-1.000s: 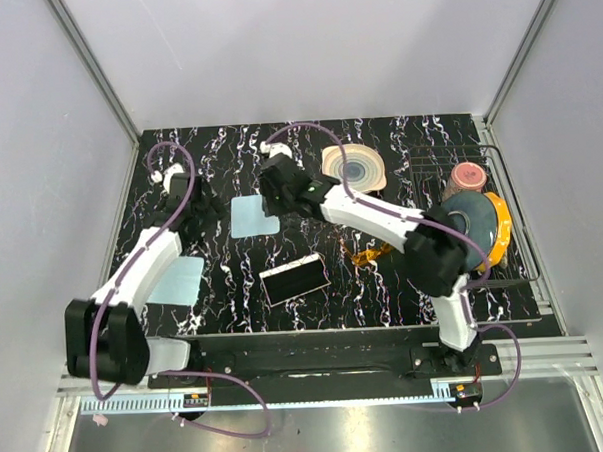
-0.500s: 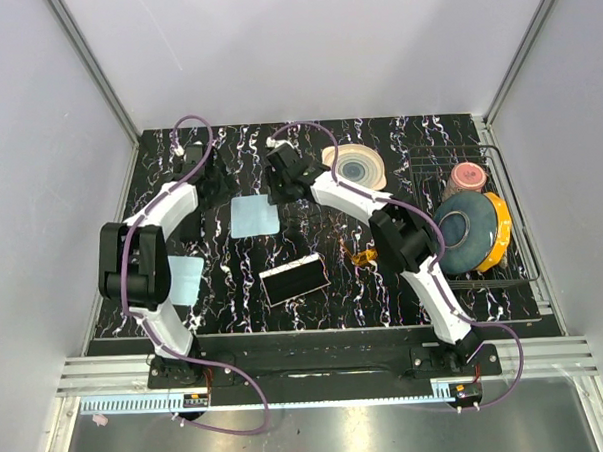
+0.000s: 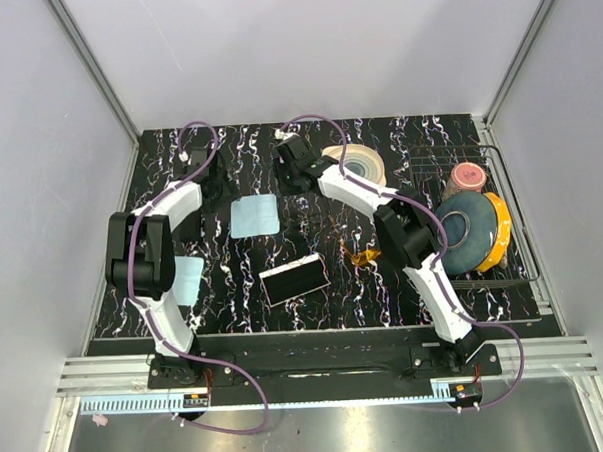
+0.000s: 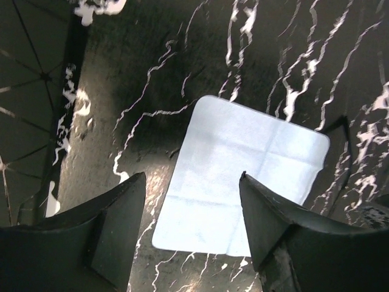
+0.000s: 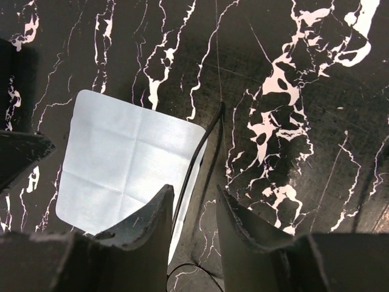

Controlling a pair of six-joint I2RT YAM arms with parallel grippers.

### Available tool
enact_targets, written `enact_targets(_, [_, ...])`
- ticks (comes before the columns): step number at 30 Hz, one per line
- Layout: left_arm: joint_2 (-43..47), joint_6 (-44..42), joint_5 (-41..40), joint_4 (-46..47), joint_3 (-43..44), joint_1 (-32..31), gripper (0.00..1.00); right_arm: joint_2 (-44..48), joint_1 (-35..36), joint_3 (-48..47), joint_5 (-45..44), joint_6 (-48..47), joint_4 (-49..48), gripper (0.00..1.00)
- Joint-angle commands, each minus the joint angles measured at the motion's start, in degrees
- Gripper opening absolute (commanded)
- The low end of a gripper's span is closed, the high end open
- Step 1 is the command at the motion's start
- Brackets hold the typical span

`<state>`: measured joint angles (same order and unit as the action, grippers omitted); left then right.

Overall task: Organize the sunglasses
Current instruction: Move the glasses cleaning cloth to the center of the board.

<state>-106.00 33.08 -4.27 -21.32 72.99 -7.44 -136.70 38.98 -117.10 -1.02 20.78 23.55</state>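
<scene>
Nearest the arm bases, a flat black case (image 3: 295, 279) with hard, straight edges lies on the black, white-veined marble-look table (image 3: 404, 292). A soft pale-blue cloth (image 3: 187, 279) lies to its left. The sunglasses (image 3: 366, 255) lie loose on the table to the right of the case, thin-armed and translucent amber, and neither gripper is near them. They are probably meant for the case and not yet dealt with. Farther back, a second pale-blue cloth (image 3: 254, 215) is spread flat, creased by folding, likely for wiping the lenses. Both arms reach over it. The left gripper (image 4: 193, 177) hangs above it with dark fingers spread wide and nothing between them. The right gripper (image 5: 194, 191) is over the cloth's right edge, its jaws partly apart and gripping a thin dark-framed pair of glasses. At the far side sit a round banded disc (image 3: 362, 163) and, on the right, a wire rack (image 3: 531, 246) of dishes.
</scene>
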Motion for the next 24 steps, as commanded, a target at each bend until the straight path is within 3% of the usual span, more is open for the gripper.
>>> enact_targets(1, [2.18,1.98,-2.05,-0.04,-3.20,0.32,0.66,4.51,1.18,-0.85,2.86,-3.00,-0.70,0.39])
enact_targets(7, [8.42,3.13,-4.33,-0.30,-6.28,0.32,0.66,7.06,8.03,3.62,1.28,-11.00,-3.50,0.42])
enact_targets(13, [16.42,5.14,-9.34,-2.14,-7.95,1.64,0.71,5.92,11.55,6.62,3.65,-12.25,-7.81,0.48])
enact_targets(18, [20.38,7.08,-11.81,-4.08,-9.44,5.85,0.73,3.64,12.78,7.06,6.64,-13.39,-12.12,0.49])
enact_targets(24, [22.94,8.93,-8.92,-3.90,-11.38,12.62,0.73,0.57,14.28,6.36,7.69,-14.45,-16.70,0.50])
